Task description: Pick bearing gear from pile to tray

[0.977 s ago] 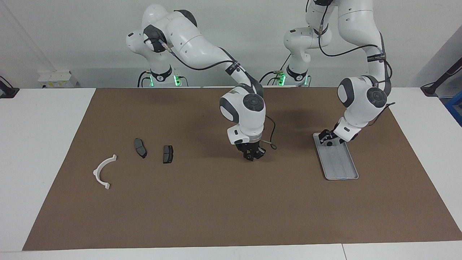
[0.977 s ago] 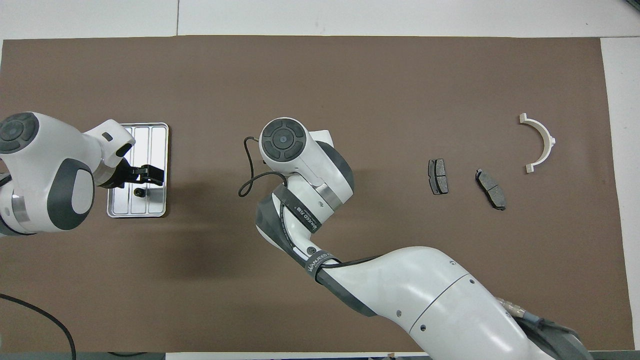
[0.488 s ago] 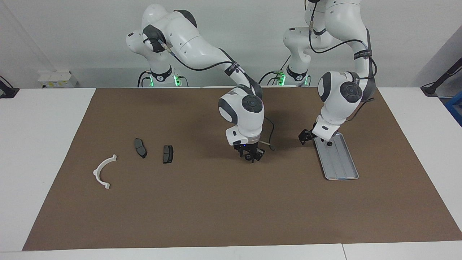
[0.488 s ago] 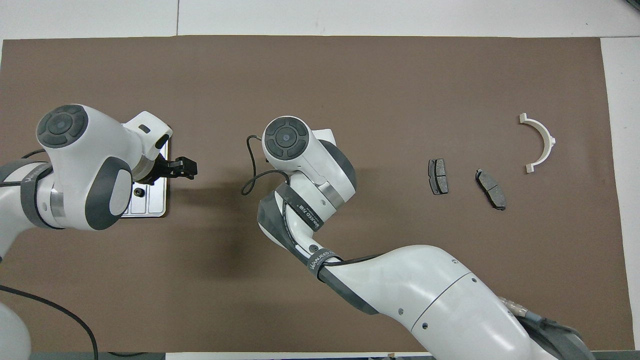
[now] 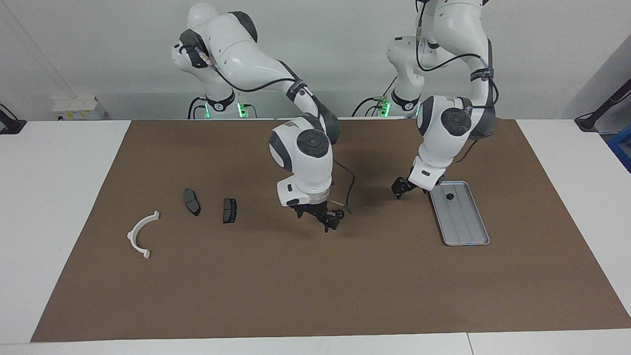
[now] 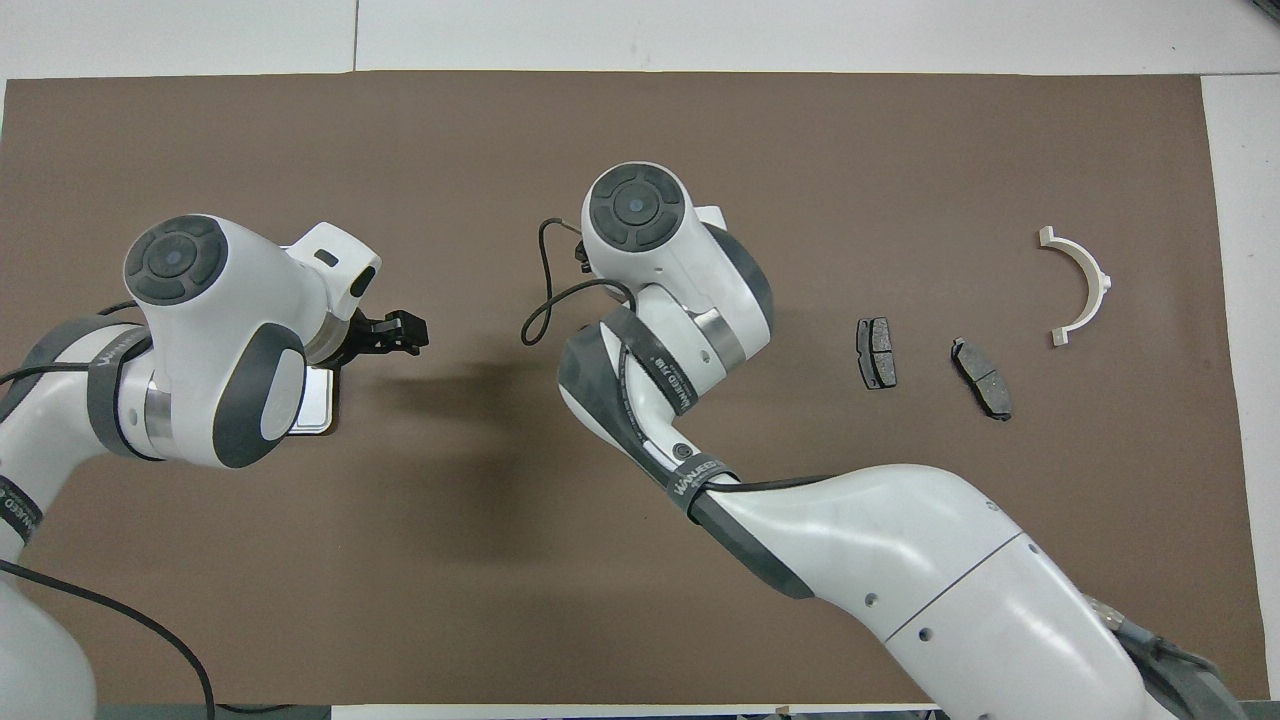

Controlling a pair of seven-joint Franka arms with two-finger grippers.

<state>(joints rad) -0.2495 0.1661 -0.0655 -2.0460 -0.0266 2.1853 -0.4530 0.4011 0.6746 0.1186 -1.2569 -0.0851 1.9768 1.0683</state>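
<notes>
The silver tray [image 5: 468, 224] lies toward the left arm's end of the mat. A small black round bearing gear [image 5: 449, 196] rests in its end nearer the robots. My left gripper [image 5: 400, 190] hangs open and empty over the mat just beside that end; from overhead the left gripper [image 6: 400, 333] points at the table's middle and the arm hides most of the tray [image 6: 318, 405]. My right gripper [image 5: 320, 218] is open and empty, low over the mat between tray and pile. The pile holds two dark brake pads [image 5: 192, 201] [image 5: 229, 210] and a white arc bracket [image 5: 142, 233].
A black cable [image 5: 351, 192] loops from the right wrist. From overhead the brake pads [image 6: 876, 352] [image 6: 981, 377] and arc bracket [image 6: 1078, 285] lie spread toward the right arm's end. A brown mat [image 5: 315, 296] covers the table.
My left gripper drew off the tray toward the table's middle, leaving the black piece in the tray. My right gripper shifted toward the pile and its fingers spread apart.
</notes>
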